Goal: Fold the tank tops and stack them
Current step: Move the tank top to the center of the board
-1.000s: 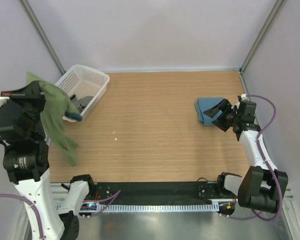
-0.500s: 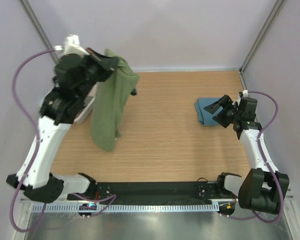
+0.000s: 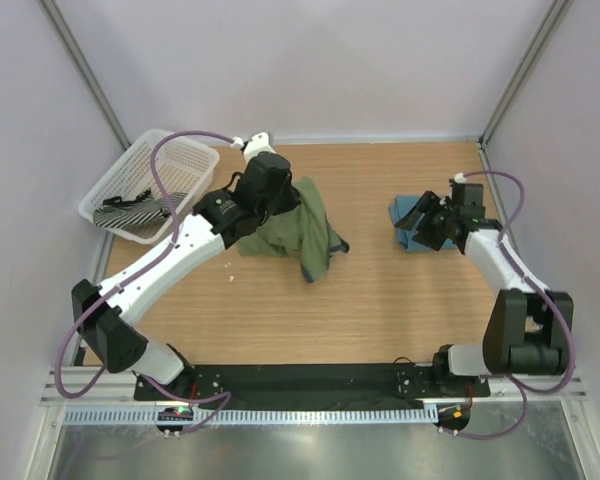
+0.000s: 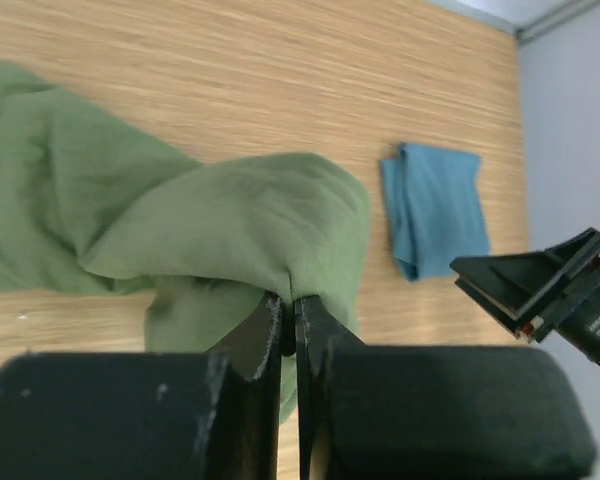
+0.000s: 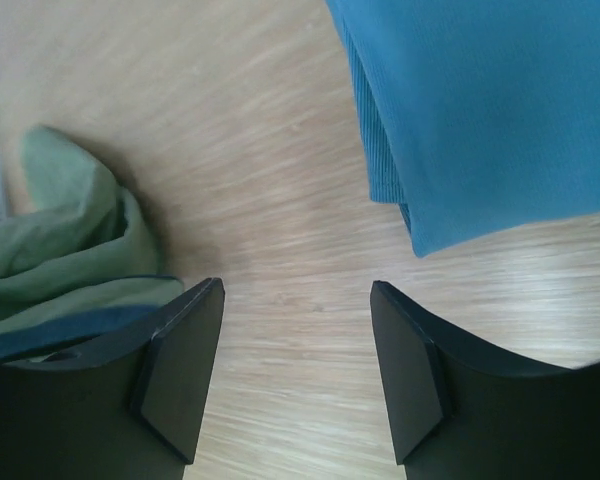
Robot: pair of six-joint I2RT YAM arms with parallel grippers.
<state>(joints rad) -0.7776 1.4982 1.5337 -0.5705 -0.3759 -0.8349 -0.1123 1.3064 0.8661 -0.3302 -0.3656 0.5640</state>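
Observation:
The olive-green tank top [image 3: 302,232] lies crumpled on the wooden table near its middle. A raised fold of the top [image 4: 210,215] is pinched in my left gripper [image 4: 288,302], which is shut on it. From above, that gripper [image 3: 288,206] sits at the cloth's back edge. The teal-blue tank top [image 3: 407,220] lies folded at the right, and shows in the left wrist view [image 4: 435,205]. My right gripper [image 5: 298,290] is open over bare wood, just left of the teal top [image 5: 480,100], holding nothing. Seen from above, the right gripper [image 3: 427,222] is at the teal top's edge.
A white slatted basket [image 3: 185,160] stands at the back left with a dark striped cloth [image 3: 130,208] inside. A tiny white speck [image 3: 230,265] lies on the wood. Grey walls and metal posts close in the table.
My left arm swung from the far left over the table, carrying the green top, which now rests on the wood. The right gripper's jaws have narrowed somewhat.

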